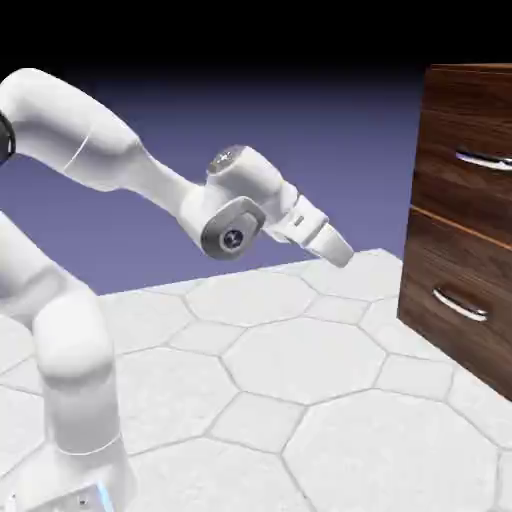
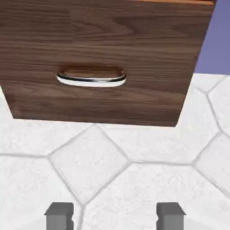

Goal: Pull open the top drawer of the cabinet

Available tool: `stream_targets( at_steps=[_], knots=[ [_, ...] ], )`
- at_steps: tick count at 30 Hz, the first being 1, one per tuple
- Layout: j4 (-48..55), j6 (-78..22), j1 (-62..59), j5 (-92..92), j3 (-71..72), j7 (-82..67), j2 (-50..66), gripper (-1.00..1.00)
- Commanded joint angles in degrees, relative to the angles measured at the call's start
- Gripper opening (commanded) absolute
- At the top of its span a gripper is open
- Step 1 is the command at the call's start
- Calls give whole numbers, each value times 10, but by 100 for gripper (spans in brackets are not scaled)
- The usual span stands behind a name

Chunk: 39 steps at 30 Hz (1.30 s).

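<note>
The cabinet [image 1: 470,100] stands at the exterior view's right, dark wood grain with two stacked drawer fronts. Its top drawer [image 1: 455,185] carries a curved silver handle [image 1: 483,160] and looks shut flush. My gripper [image 1: 343,257] hangs left of the cabinet, well apart from it, tilted down toward the lower front. In the hand view the gripper [image 2: 115,216] is open, with only floor between its grey fingertips [image 2: 59,215]. That view shows the lower drawer front [image 2: 99,45] and its handle [image 2: 91,79]; the top drawer lies above the seam at the frame's top edge.
White hexagon-patterned floor [image 1: 300,400] spreads between the arm and the cabinet. The lower drawer's handle [image 1: 460,305] sits below the top one. The arm's elbow and forearm [image 1: 120,150] rise from the left.
</note>
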Motion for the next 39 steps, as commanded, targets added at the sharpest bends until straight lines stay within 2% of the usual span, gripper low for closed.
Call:
stream_targets(
  at_steps=[1, 39],
  knots=[
    [12, -4, -20, 25, 12, 7, -10, 0],
    [487, -171, -792, 972, 454, 266, -387, 0]
  ],
)
